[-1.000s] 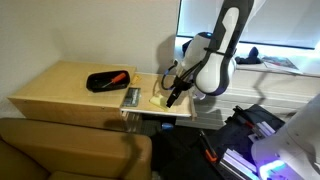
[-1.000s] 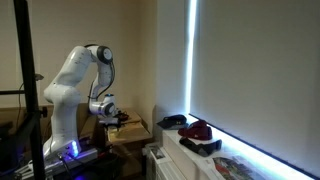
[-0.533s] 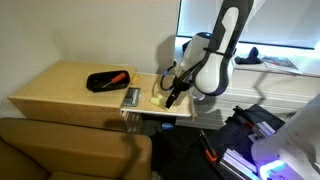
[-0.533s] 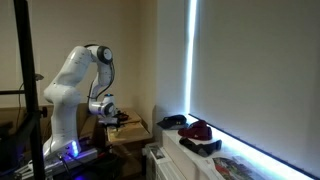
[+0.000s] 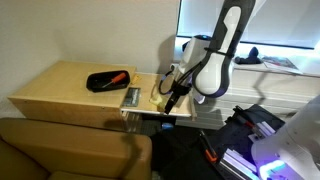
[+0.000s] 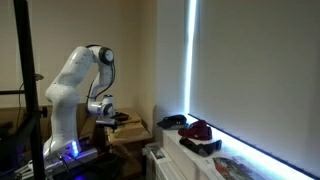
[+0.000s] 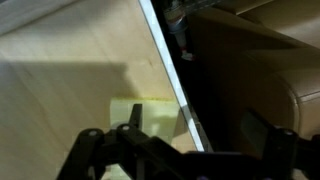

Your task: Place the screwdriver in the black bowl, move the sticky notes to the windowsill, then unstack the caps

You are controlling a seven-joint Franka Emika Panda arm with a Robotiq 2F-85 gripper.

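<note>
While the gripper (image 5: 172, 99) hangs wide open and empty right over the sticky notes (image 5: 157, 99), the pad lies flat on the wooden table (image 5: 55, 85), tight against its edge; in the wrist view one finger (image 7: 105, 152) is over the pad, and the other looks past the table edge at 3 o'clock. Risks, as I judge them: the pad is thin, so the fingers may scrape the wood and slide over it w/o a grip; a pinch may peel off only the top sheets; a nudge toward 3 o'clock may tip it off the table; the outer finger may catch the edge going down. The screwdriver (image 5: 118, 76) lies in the black bowl (image 5: 98, 85) at 9 o'clock of the pad, w/ a small grey object (image 5: 132, 96) between; a wide swing could clip either. The windowsill (image 5: 305, 72) is at 2 o'clock, well apart; a loose grip may drop the pad en route. The caps (image 6: 198, 130) rest on the sill; a careless release could land on them. Writing/brands: none readable; pics too small & blurred.
</note>
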